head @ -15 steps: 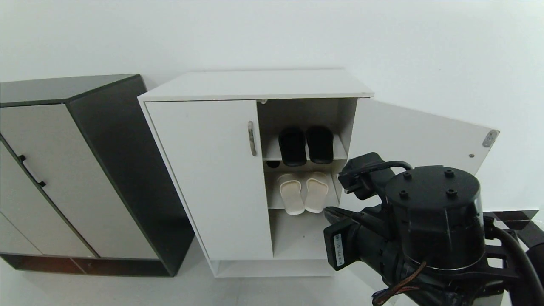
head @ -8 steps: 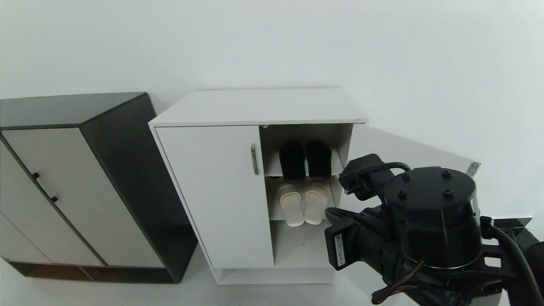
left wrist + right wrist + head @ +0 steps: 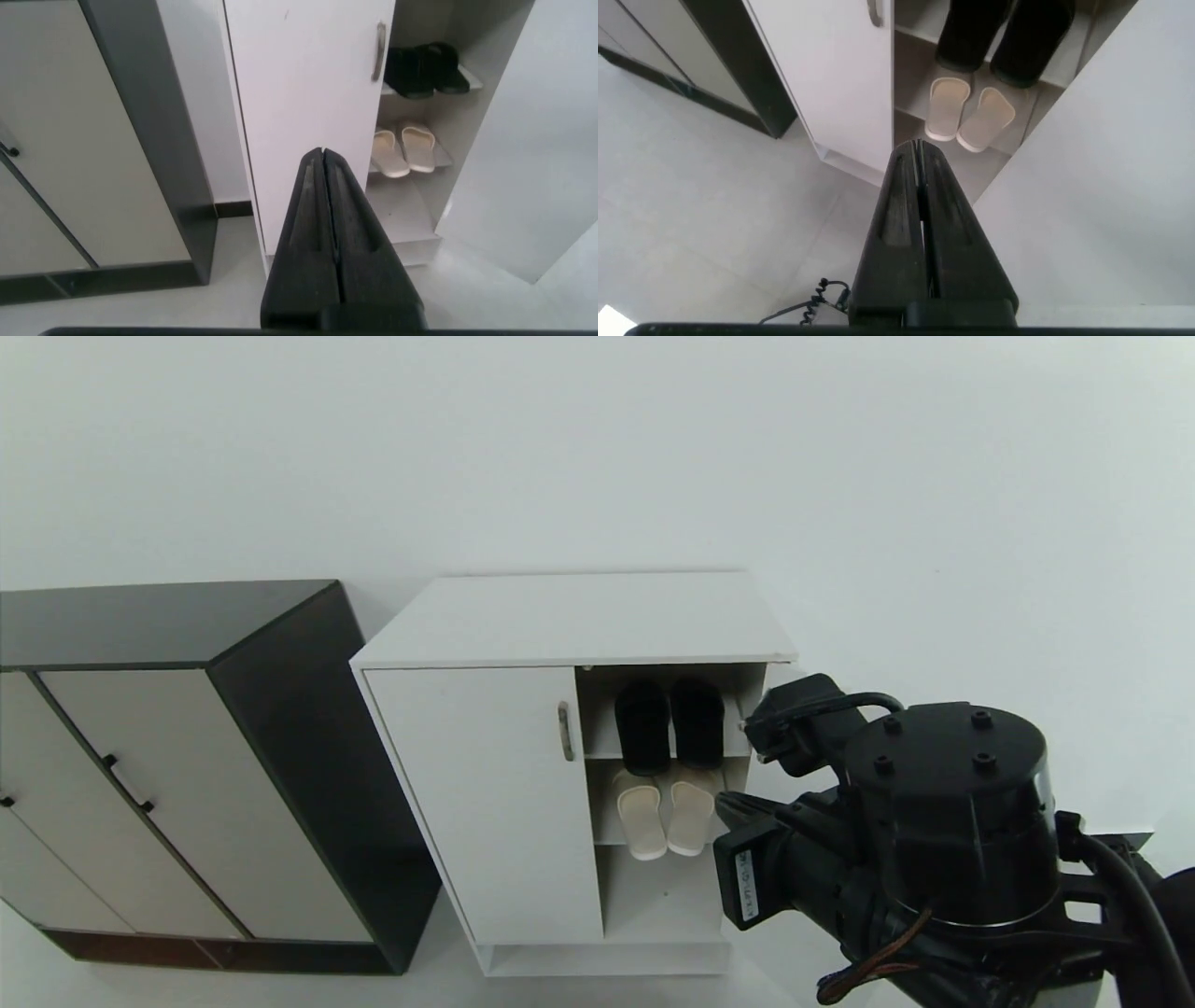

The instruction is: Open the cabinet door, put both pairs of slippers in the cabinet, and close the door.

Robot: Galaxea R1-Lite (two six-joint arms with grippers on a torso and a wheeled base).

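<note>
door (image 3: 547,187) open, likely light, stiff, free-swinging | push free edge | left pincer (image 3: 322,152), right pincer (image 3: 918,143) were closed, empty

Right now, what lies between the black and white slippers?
Just the upper shelf board under the black slippers; the white slippers sit one shelf lower, head view.

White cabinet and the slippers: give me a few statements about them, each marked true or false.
1. The black slippers sit on the shelf above the cream slippers. True.
2. A dark cabinet stands beside the white cabinet. True.
3. Both doors of the white cabinet are shut. False: the left door is shut, but the right door stands open.
4. The left gripper holds a slipper. False: it is shut on nothing.
</note>
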